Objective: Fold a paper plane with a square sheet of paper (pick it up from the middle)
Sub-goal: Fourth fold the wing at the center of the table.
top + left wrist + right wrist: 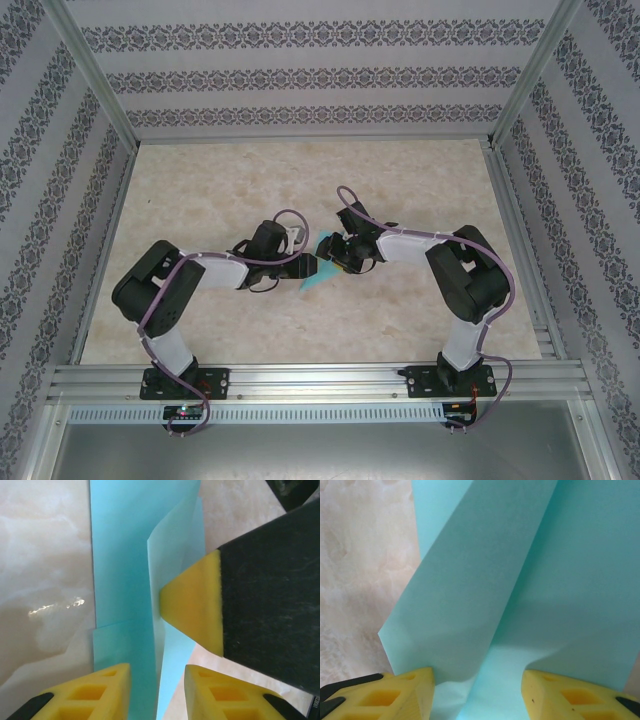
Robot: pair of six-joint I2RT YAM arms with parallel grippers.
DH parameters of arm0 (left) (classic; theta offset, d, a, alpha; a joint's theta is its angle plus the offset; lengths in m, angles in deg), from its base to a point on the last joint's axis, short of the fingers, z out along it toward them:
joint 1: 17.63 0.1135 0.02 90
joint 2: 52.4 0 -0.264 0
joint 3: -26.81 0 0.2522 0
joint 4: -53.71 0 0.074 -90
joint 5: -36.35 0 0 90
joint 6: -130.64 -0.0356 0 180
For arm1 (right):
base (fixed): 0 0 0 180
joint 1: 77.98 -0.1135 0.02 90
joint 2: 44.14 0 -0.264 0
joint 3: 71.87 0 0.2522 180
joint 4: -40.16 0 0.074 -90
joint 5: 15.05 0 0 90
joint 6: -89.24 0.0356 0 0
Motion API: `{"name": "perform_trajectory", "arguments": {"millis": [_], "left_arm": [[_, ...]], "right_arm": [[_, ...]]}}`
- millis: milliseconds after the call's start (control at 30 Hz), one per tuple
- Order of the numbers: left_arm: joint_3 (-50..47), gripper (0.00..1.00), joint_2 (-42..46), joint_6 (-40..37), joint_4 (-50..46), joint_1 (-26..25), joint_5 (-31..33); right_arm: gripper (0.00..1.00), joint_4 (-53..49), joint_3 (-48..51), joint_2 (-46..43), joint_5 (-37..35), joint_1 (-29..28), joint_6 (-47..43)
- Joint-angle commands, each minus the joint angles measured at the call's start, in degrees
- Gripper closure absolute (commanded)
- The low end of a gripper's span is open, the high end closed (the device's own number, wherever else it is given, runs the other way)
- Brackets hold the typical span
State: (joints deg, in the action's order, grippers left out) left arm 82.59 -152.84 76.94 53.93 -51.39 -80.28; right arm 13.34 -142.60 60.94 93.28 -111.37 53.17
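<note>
The two arms meet nose to nose over the middle of the counter (250, 180). The square sheet of paper (318, 276), already partly folded into a narrower teal strip, lies flat between and under them. The left pincer (156, 674) stands partly open and grips nothing. Its two yellow fingers straddle the strip, which runs straight ahead of it, long axis in line with its reach, and a flap stands up along a crease just right of its centre line. The right pincer (479, 676) is open too and holds nothing. Seen from the left wrist, one of its fingertips (192, 605) comes in from the right, ahead of the left fingers, and touches the upright flap side-on. From its own wrist, a folded layer slants up and to the right from between its fingers, with a free corner just ahead of its left finger. To my eye the coming move turns on that flap. It stands between the two pincers, and the right one looks nearer and better placed to push it over and flatten the crease, while the left could pin the strip. Bare counter lies to the left of each pincer, so there is room to slide. The tight spot is the pincers themselves, which are close enough to knock together.
</note>
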Motion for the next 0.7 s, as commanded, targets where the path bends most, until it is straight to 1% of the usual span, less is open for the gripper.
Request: {"name": "perform_trajectory", "arguments": {"millis": [0,67,367,500,667], "left_arm": [[1.66,0.66,-1.75,-1.68,0.74,0.57,-1.61],[1.75,0.67,-2.83,-1.78,2.10,0.60,-2.89],[3.20,0.82,-5.52,-2.36,4.85,0.58,-5.90],[3.05,0.87,-5.97,-2.59,6.81,0.62,-8.05],[3.33,0.91,-6.33,-3.05,5.23,0.72,-6.66]], "right_arm": [[0.48,-8.96,2.75,5.05,-4.44,-0.35,0.18],[0.48,-8.63,2.85,4.81,-4.05,-0.36,0.27],[0.48,-7.75,3.20,4.43,-3.55,-0.40,0.62],[0.48,-7.66,3.27,4.30,-3.30,-0.42,0.71],[0.48,-7.44,3.31,2.94,-3.21,-0.35,0.34]]}}
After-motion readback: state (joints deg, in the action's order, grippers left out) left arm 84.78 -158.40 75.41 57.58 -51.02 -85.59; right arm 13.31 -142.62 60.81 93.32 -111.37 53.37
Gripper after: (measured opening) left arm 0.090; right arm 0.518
